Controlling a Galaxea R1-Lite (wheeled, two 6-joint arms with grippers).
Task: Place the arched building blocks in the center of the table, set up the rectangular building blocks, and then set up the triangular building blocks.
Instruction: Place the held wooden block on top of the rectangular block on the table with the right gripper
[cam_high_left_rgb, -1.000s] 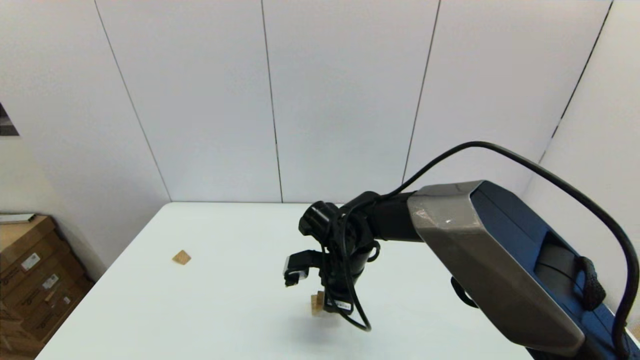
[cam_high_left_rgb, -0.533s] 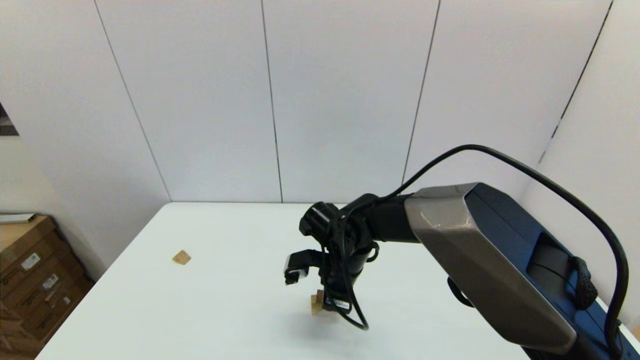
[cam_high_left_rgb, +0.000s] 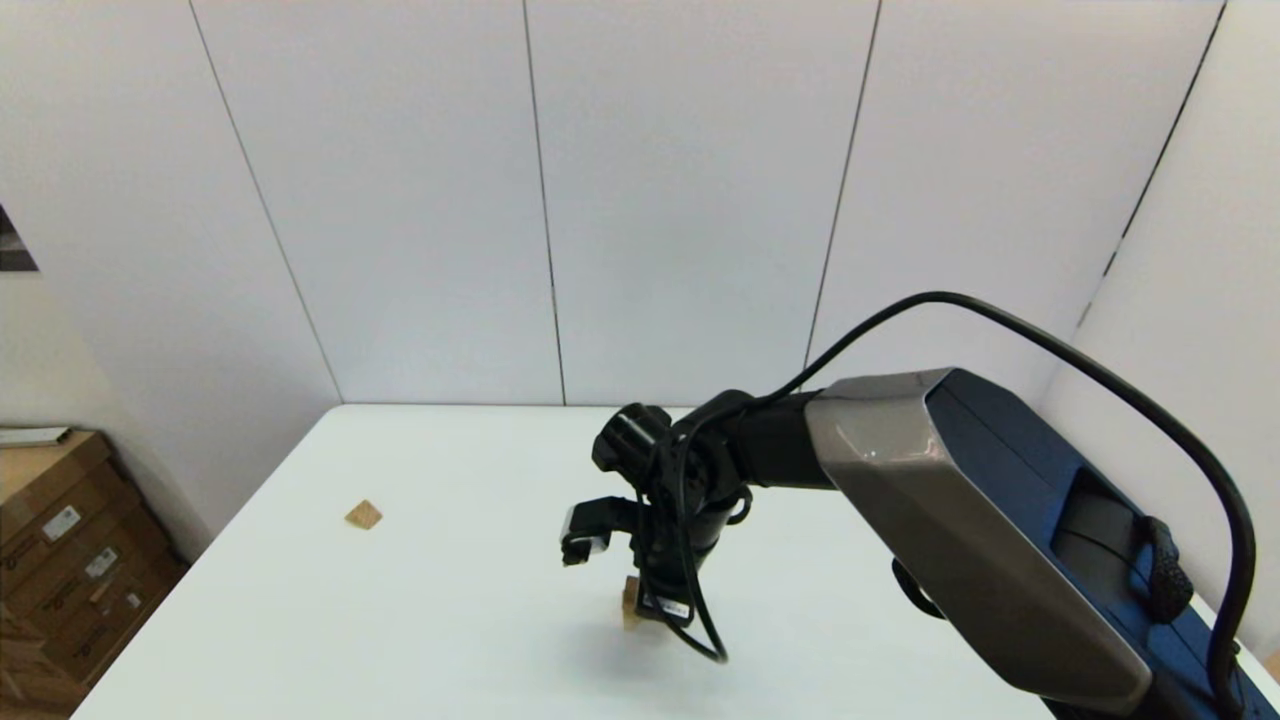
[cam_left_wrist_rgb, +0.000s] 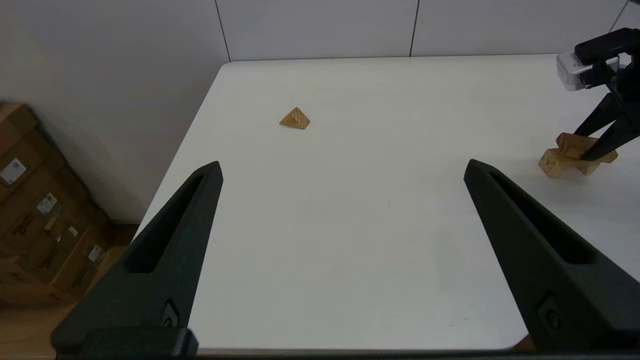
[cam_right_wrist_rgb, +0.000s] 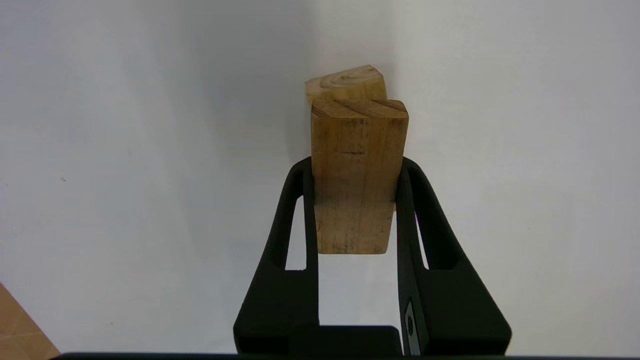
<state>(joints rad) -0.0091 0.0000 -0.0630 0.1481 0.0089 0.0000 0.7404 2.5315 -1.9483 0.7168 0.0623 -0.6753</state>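
Observation:
My right gripper (cam_high_left_rgb: 648, 608) hangs low over the middle of the table (cam_high_left_rgb: 430, 610), shut on the rectangular building block (cam_right_wrist_rgb: 356, 185), a light-brown bar held at a tilt. Just beyond and under it lies the arched building block (cam_right_wrist_rgb: 346, 82); its notch is hidden. In the left wrist view the bar (cam_left_wrist_rgb: 580, 146) leans over the arch (cam_left_wrist_rgb: 552, 163), and I cannot tell if they touch. The triangular building block (cam_high_left_rgb: 363, 515), a small tan wedge (cam_left_wrist_rgb: 295, 119), lies alone near the table's left edge. My left gripper (cam_left_wrist_rgb: 343, 165) is open and empty at the near left, well away from the wedge.
Cardboard boxes (cam_high_left_rgb: 60, 570) stand on the floor left of the table (cam_left_wrist_rgb: 350, 240). White wall panels close off the far and right sides. The right arm's grey and blue forearm (cam_high_left_rgb: 960, 520) and its cable reach in from the lower right.
The right gripper, still shut on the bar, has crept slightly to the left. The wedge has not moved.

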